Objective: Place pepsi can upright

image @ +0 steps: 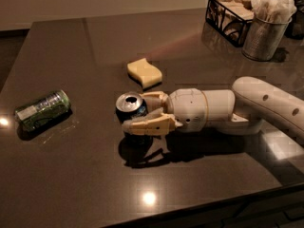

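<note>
One small dark-blue aluminium pepsi can [130, 102] sits silver top up near mid-table, between the opening fingers of the cream two-finger gripper [134, 112]. Let go while it is tilted or clear of the dark glossy table [95, 46], or snagged by a parting finger, it could topple.

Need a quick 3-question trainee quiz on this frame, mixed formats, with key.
1. True or false: the green can lies on its side.
2. What lies just beyond the pepsi can? A) yellow sponge B) fork C) plate
3. Fill in: over the middle of the table, the claw is opening around the ____, top up.
Key: 1 true; 2 A; 3 pepsi can.
</note>
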Action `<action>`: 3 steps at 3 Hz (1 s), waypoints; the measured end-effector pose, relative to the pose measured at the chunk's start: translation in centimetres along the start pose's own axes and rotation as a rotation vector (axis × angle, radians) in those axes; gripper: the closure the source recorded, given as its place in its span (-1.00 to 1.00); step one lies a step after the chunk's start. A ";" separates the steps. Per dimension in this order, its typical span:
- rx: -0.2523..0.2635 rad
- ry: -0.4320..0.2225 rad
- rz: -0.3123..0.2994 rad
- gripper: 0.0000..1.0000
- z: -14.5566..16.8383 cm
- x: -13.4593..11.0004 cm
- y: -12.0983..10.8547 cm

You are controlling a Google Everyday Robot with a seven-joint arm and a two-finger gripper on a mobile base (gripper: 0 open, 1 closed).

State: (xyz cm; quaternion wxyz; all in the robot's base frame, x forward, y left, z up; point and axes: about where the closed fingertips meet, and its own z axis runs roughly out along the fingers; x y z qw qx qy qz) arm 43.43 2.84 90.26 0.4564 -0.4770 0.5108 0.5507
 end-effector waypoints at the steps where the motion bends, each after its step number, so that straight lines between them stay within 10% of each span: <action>1: -0.004 0.001 -0.002 -0.89 0.2 -0.1 0.1; 3: -0.007 0.002 -0.004 -1.00 0.4 -0.2 0.2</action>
